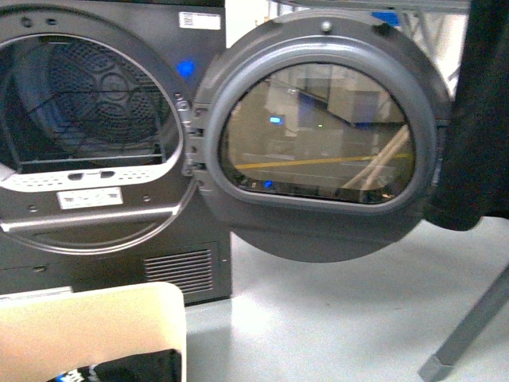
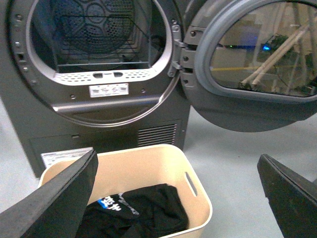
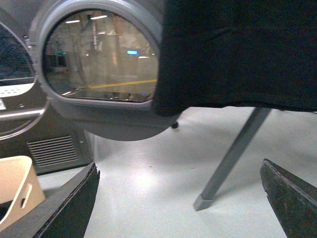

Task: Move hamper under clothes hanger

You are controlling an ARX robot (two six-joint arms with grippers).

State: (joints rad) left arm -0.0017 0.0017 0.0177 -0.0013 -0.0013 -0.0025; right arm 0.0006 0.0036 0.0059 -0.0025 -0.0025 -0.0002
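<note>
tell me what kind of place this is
Probably a laundry area: a dark grey dryer with its round door open, a beige plastic hamper holding black clothes, and a black garment hanging above a grey metal rack leg.

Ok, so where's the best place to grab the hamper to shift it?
Grip the hamper rim just above its slot handle, coming down from above with the fingers straddling the wall. The top is open, the wall is thin, and that side faces the clothes hanger leg.

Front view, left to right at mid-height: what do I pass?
dryer drum opening → open dryer door → hanging black garment
</note>
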